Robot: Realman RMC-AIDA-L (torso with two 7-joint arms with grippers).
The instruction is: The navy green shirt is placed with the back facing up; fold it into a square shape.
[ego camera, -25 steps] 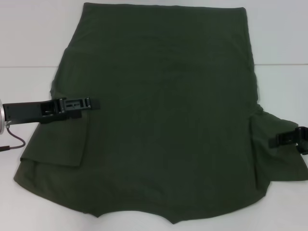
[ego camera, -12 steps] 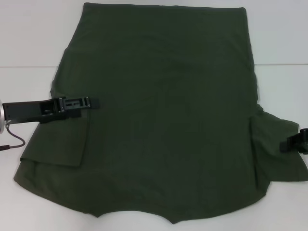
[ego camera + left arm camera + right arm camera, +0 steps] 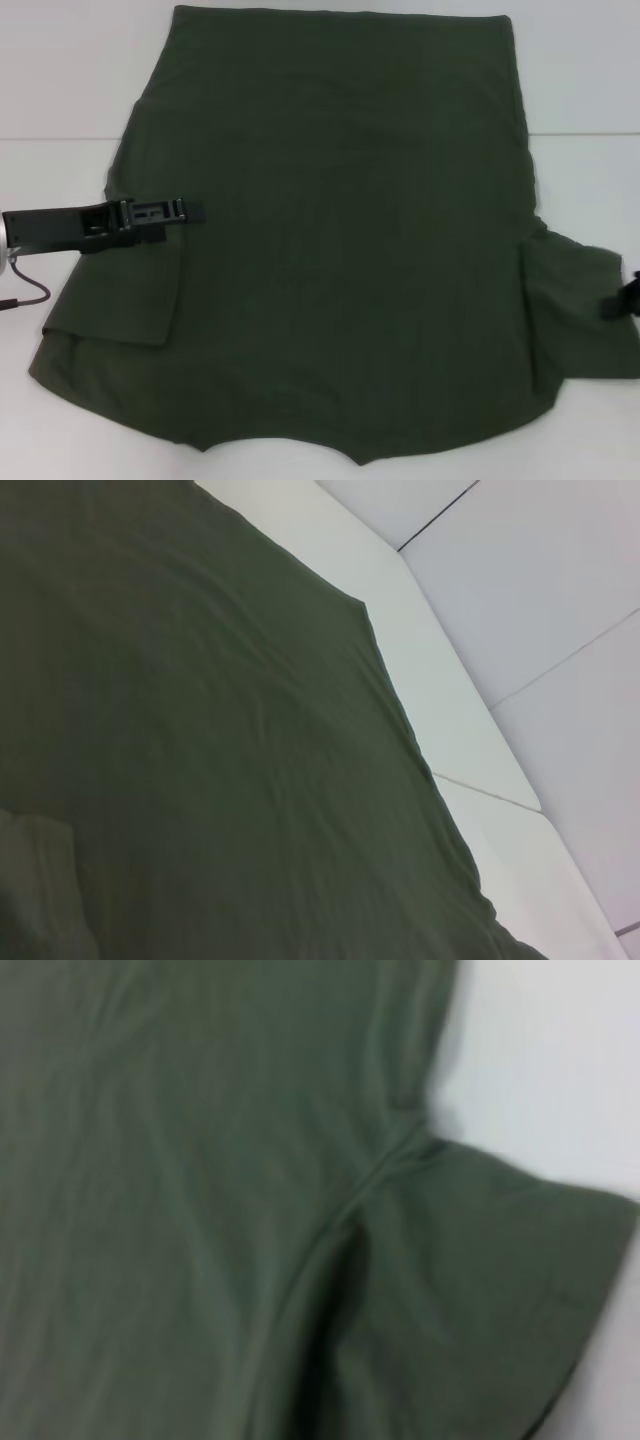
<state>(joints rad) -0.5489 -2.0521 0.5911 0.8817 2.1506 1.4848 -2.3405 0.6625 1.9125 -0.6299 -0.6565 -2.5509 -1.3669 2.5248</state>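
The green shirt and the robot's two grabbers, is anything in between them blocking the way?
Nothing visible is. The left gripper is already over the navy green shirt, above its folded-in left sleeve. The right gripper sits at the picture's edge over the outer end of the spread-out right sleeve.

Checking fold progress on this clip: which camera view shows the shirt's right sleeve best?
The right wrist view: the right sleeve lies spread flat, its armpit seam plain. The head view shows the sleeve small at its edge, with the right gripper over it. The left wrist view shows mostly the navy green shirt body.
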